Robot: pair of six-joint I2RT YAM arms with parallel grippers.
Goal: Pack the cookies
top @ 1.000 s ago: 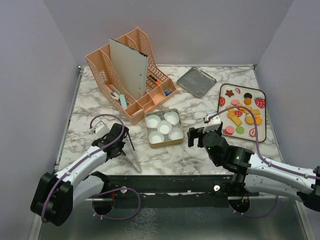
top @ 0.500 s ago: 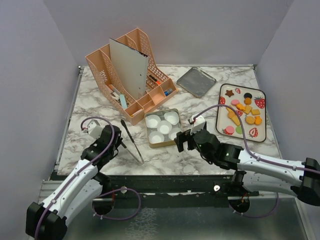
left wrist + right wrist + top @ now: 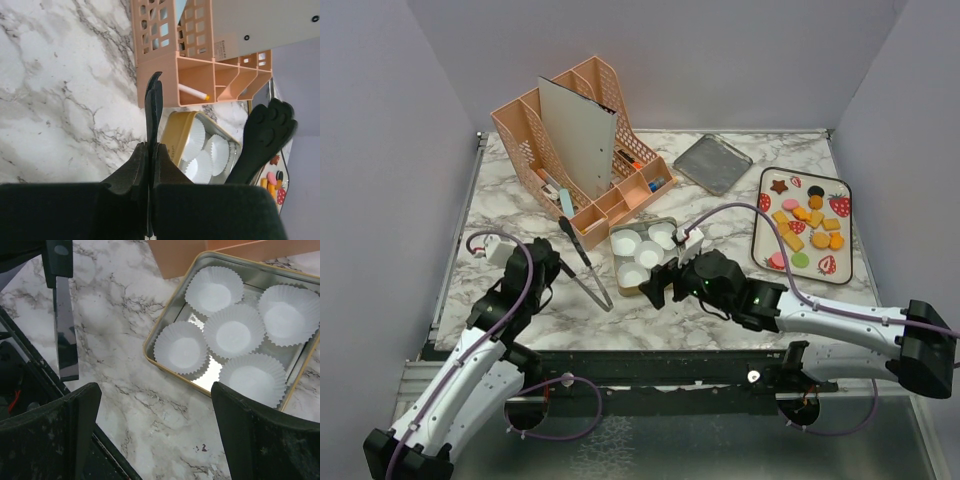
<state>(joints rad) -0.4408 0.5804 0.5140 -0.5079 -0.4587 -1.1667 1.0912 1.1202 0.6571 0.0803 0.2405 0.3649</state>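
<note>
From my overhead feed the cookies [image 3: 807, 222] lie loose on a white tray [image 3: 832, 183] printed with red strawberries, at the right side of the counter [image 3: 505, 200]. They are small, matte pieces: mostly orange-yellow squares and short bars, a few pink rounds, one green round, a brown star [image 3: 779, 186] and a dark round [image 3: 815, 190]. None of them sits in the tin.

The tin [image 3: 616, 262] is square, with a gold-toned rim and a shiny floor. It stands mid-counter, just in front of a peach plastic organizer [image 3: 520, 135] with lattice walls. Five white pleated paper cups [image 3: 234, 332] fill it, one in the middle and four round it.

My left gripper [image 3: 552, 268] has its fingers [image 3: 127, 170] pressed together on a pair of black tongs [image 3: 582, 265]. One thin arm of the tongs runs straight out between them, and the other ends in a flat paw-shaped tip [image 3: 267, 132].

My right gripper [image 3: 665, 290] hovers at the tin's near corner. Its fingers [image 3: 75, 425] are spread wide and hold nothing.

A flat grey metal lid [image 3: 712, 163] rests on the marble-veined counter to the left of the tray, toward the back.
</note>
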